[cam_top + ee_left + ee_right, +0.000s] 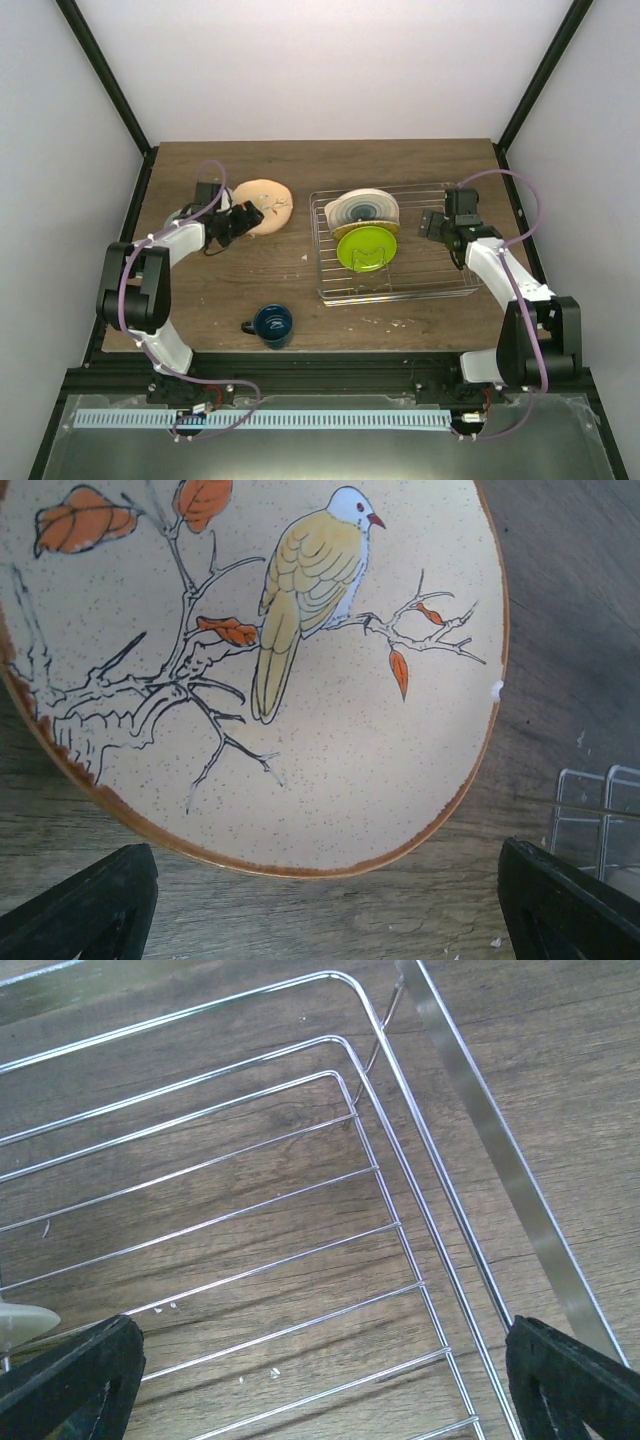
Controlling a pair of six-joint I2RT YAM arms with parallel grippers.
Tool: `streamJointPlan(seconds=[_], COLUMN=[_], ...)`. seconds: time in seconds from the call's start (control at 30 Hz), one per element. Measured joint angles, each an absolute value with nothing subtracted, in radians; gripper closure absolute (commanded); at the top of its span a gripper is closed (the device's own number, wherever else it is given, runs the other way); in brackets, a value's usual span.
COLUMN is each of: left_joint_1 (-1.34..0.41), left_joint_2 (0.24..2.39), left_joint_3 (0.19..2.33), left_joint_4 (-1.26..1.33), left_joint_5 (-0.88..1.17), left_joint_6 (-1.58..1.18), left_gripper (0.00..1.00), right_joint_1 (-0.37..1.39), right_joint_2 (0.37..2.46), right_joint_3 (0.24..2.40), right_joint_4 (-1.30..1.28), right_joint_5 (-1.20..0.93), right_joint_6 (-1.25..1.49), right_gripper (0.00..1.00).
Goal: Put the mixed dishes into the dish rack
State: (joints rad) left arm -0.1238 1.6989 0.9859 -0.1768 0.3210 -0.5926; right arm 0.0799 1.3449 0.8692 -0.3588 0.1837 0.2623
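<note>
The tan plate (265,205) is lying flat on the table (220,290), left of the rack (432,270) and apart from it. It is showing its drawing of a yellow bird on a bare branch with orange leaves. I am holding my left gripper (246,219) low at the plate's near-left edge. Its fingers are standing wide apart with nothing between them, and in my wrist view the plate's brown rim is sitting just ahead of them.

Three plates are standing on edge in the left half of the rack. The cream plate (362,208) is leaning at the back, the yellow plate (392,229) is showing only a thin rim just in front of it, and the green plate (364,249) is standing nearest me.

I am hovering my right gripper (432,226) over the bare right half of the rack, jaws spread wide and holding nothing. Its wrist view is looking down through the wires at the wood.

The mug (272,322) is sitting upright near the table's front edge, between my two arms and well apart from both grippers.
</note>
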Motion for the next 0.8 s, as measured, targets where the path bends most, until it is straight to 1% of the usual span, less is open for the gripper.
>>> streamJointPlan(seconds=[0.53, 0.7, 0.8], left_joint_1=[-0.103, -0.103, -0.102], left_joint_2=[1.778, 1.806, 1.821], left_joint_3=[0.958, 0.97, 0.973], left_joint_4=[-0.086, -0.039, -0.008], left_joint_5=[0.249, 0.228, 0.207], left_joint_6=[-0.758, -0.812, -0.848], left_gripper=[0.08, 0.13, 0.19], right_joint_1=[0.08, 0.08, 0.08], right_joint_2=[1.365, 1.377, 1.383], right_joint_3=[0.869, 0.869, 0.869], right_joint_4=[-0.36, -0.36, -0.362], right_joint_5=[0.184, 0.184, 0.186], right_joint_6=[0.262, 0.262, 0.262], right_gripper=[0.0, 0.0, 0.0])
